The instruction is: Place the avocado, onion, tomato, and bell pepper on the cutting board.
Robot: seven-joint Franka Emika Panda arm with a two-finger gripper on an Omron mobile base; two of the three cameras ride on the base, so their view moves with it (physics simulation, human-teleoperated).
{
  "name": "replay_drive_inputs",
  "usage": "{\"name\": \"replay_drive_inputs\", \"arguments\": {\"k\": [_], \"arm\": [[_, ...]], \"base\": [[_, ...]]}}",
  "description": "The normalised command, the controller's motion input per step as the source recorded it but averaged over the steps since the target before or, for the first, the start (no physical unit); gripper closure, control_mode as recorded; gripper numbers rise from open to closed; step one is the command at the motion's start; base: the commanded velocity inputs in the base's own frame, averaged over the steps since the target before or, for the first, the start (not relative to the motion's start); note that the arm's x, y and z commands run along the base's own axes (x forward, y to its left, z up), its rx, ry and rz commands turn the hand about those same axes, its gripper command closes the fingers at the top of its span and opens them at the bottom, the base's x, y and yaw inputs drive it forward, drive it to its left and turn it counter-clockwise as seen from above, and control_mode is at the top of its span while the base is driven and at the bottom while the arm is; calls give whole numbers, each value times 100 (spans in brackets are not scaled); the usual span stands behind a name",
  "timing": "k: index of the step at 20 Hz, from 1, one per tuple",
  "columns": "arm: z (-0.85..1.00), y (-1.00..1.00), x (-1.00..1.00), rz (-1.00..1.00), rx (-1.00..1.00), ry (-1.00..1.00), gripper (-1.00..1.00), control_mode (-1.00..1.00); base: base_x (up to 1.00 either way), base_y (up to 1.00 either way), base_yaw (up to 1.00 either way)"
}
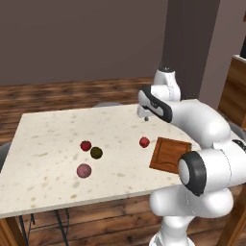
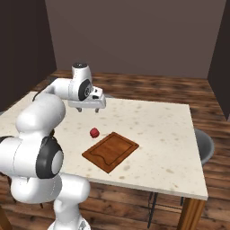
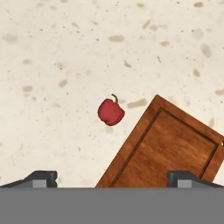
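Observation:
My gripper (image 1: 145, 115) hangs open and empty above the table, roughly over the bell pepper (image 1: 144, 142). That small red pepper (image 3: 110, 111) with a green stem lies on the table beside a corner of the cutting board (image 3: 166, 151). The board (image 1: 168, 153) is a reddish-brown wooden rectangle with nothing on it (image 2: 111, 151). To the left lie the red tomato (image 1: 85, 145), the dark avocado (image 1: 96, 153) next to it, and the pink-maroon onion (image 1: 84, 170) nearer the front edge. In the hand view both fingertips (image 3: 41, 177) stand wide apart.
The speckled white table (image 1: 48, 134) has open room at its left and back. Its front edge runs close to the onion and the board. A grey chair (image 2: 204, 146) stands at the right side. Wooden floor surrounds the table.

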Motion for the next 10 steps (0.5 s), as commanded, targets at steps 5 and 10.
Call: {"name": "replay_drive_inputs", "arguments": {"k": [5,10], "arm": [[-4,0,34,0,0,11,-100,-100],[-18,0,28,0,0,11,-100,-100]], "base": [[0,0,0],[0,0,0]]}}
